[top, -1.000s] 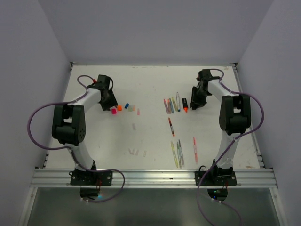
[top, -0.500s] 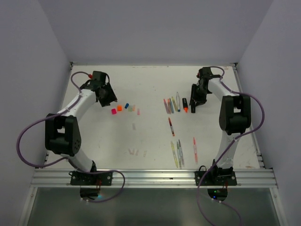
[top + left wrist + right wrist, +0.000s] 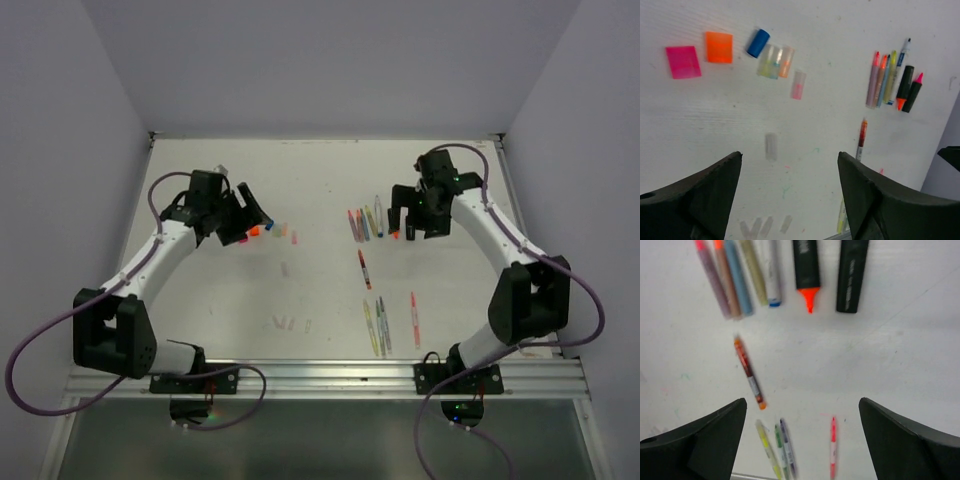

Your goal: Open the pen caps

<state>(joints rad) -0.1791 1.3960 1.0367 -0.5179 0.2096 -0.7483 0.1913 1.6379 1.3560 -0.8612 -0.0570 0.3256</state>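
Note:
Loose caps lie in a row on the table: pink (image 3: 683,62), orange (image 3: 719,47), blue (image 3: 758,43), and several translucent ones (image 3: 769,61). In the top view they sit at the left gripper's tips (image 3: 270,228). My left gripper (image 3: 790,192) is open and empty, held above the table at the left end of the caps (image 3: 248,218). My right gripper (image 3: 802,437) is open and empty, above two black highlighters (image 3: 806,270), one with a bare orange tip (image 3: 417,225). Slim pens (image 3: 735,277) lie beside them.
A red pen (image 3: 749,372) lies alone mid-table (image 3: 364,268). Several more pens (image 3: 378,325) and a pink pen (image 3: 414,318) lie nearer the front edge. Faint clear caps (image 3: 288,323) lie front-centre. White walls close in the table's back and sides.
The left arm has swung right and stretched out, its gripper now over the row of caps. The right arm has stretched out too, its gripper tilted over the highlighters.

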